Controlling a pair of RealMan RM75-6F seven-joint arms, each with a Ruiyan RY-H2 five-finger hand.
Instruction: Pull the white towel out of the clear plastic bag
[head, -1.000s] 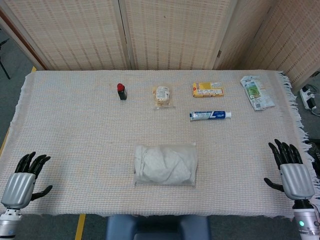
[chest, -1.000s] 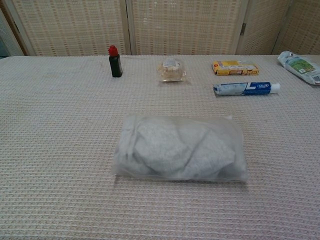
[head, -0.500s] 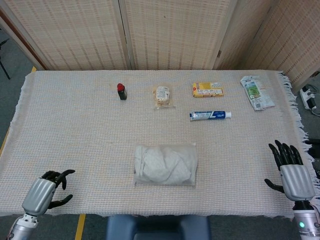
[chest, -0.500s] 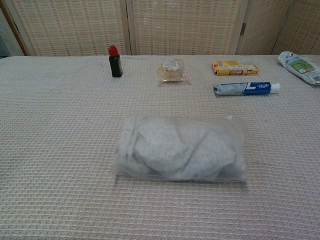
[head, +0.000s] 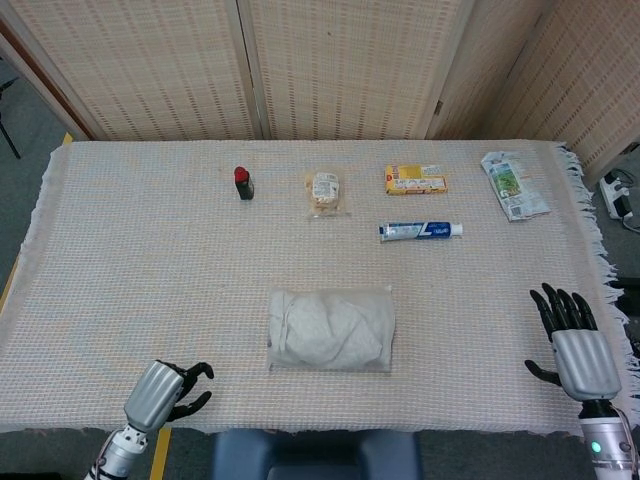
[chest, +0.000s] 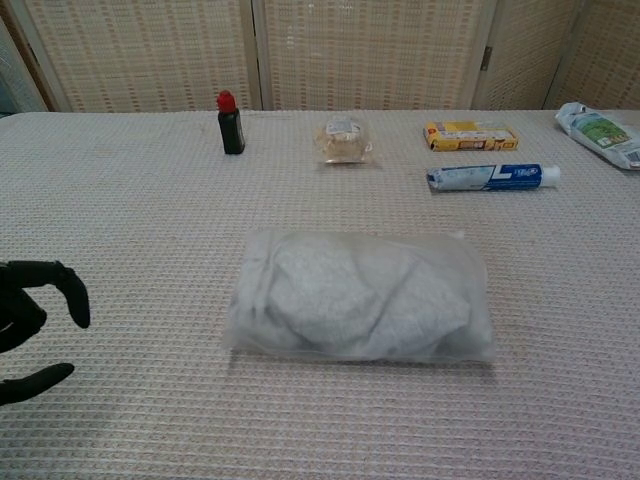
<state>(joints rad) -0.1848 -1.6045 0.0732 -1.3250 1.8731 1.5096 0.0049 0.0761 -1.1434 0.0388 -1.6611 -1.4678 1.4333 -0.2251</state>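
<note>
Now I hold my left hand (head: 168, 389) empty, fingers curled, beside the bag (head: 331, 330) to reach the towel (chest: 365, 292); right hand (head: 575, 345) spread, waiting apart.

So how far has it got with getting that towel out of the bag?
Nothing looks done yet: the towel lies fully inside the bag in mid-table. The left hand, fingers curled and holding nothing, is beside the bag but not touching it. The right hand is open at the table edge. Gripping the bag and pulling the towel out remain.
</note>
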